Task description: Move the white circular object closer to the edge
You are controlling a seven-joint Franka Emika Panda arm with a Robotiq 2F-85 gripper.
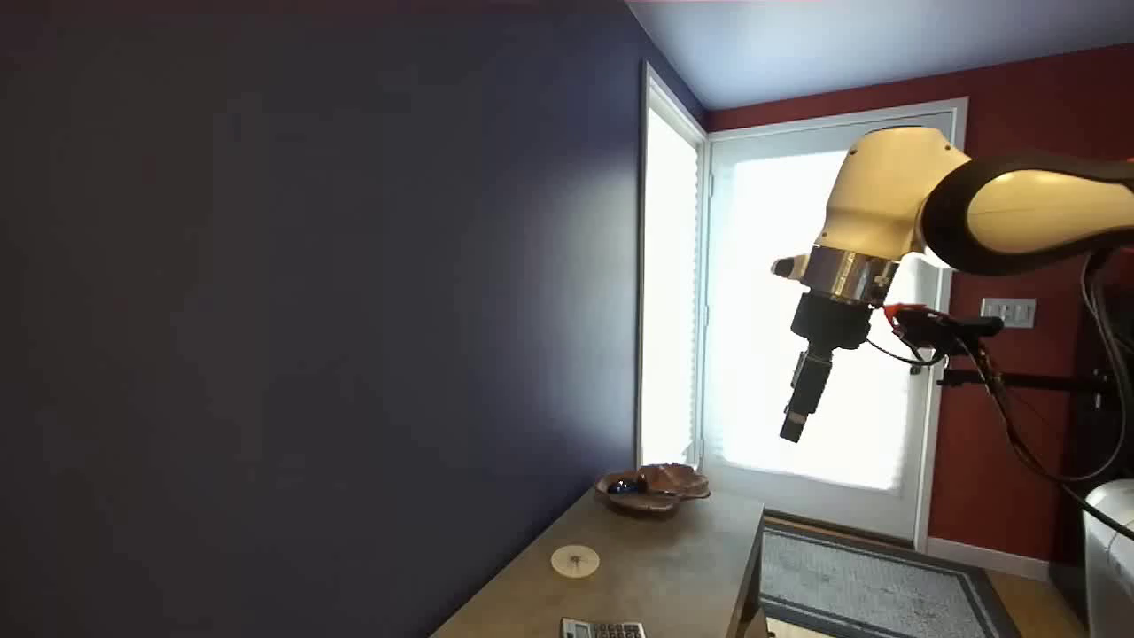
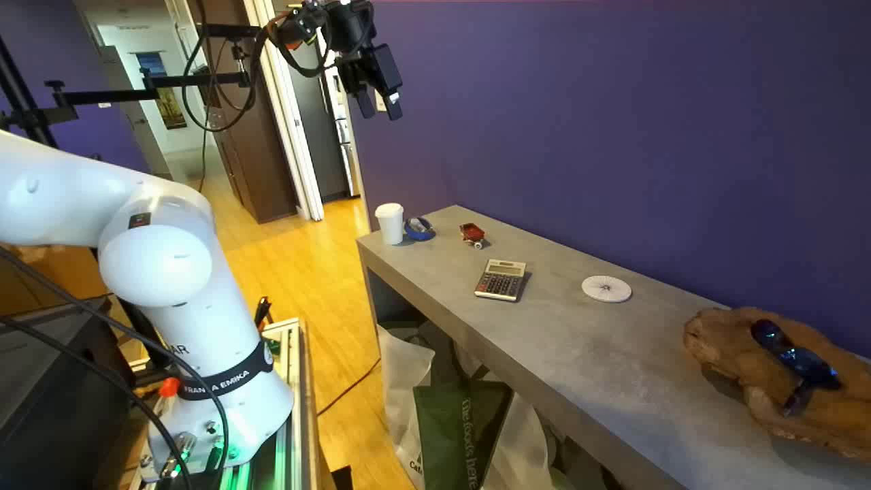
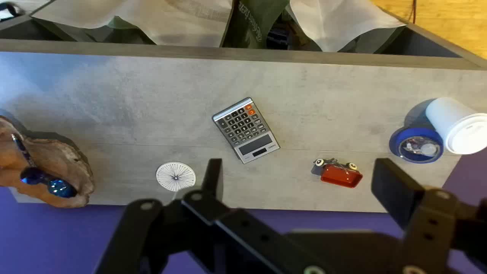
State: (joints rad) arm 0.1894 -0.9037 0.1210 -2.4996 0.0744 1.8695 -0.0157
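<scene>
The white circular object [image 3: 176, 176], a flat disc with thin dark lines around a dark centre spot, lies on the grey counter [image 2: 571, 354] near the wall side. It shows in both exterior views [image 1: 575, 561] [image 2: 606, 288]. In the wrist view the counter's open front edge [image 3: 243, 53] is at the top, across the counter from the disc. My gripper [image 3: 298, 161] is open and empty, with its fingers wide apart. It hangs well above the counter in both exterior views [image 1: 791, 434] [image 2: 381, 114]. In the wrist view the disc is left of the left finger.
A calculator [image 3: 246, 130] lies beside the disc. A red toy car [image 3: 341, 176], a blue ring-shaped item [image 3: 417, 145] and a white cup [image 3: 452, 118] stand farther along. A brown bowl [image 3: 57, 163] holds sunglasses [image 3: 47, 181] at the other end. A purple wall [image 2: 612, 136] backs the counter.
</scene>
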